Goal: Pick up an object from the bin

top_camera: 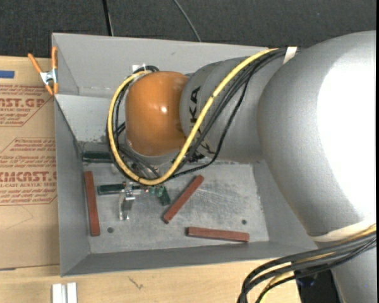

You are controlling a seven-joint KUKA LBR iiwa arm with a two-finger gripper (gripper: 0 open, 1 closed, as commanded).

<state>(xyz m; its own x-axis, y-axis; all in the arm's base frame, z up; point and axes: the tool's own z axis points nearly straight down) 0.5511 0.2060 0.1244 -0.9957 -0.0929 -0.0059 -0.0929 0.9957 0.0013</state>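
Camera view: the arm reaches in from the right, with its orange cover (pixel 153 115) low over the left-centre of the bin (pixel 68 169). The fingers (pixel 125 206) show below the cover, near the floor. Open or shut: can't tell, since cables (pixel 117 137) and cover mask the gap, and nothing is visibly between them. The nearest thing is a thin dark-green strip (pixel 109 188), lying roughly left-right just beside the fingers. A green bit (pixel 162 195) on the other side may be the same piece; unclear. There are three brown sticks:
- The left stick (pixel 91 204) lies along the left wall, long axis up-down in view.
- The middle stick (pixel 182 199) is diagonal, lower-left to upper-right, with its lower end near the green bit.
- The bottom stick (pixel 217 234) is by the front wall, almost left-right, well apart from the fingers.

Judgement: the sticks look stiff, light, flat and not fragile. The best hold is across the narrow width at mid-length, square to the long axis, so the stick doesn't swing. The left stick sits close to the wall, so clearance is tight on that side. The middle stick lies free on bare floor and is the easier take. The green strip looks thin and low, and is likely to slip from a pinch unless taken dead centre.
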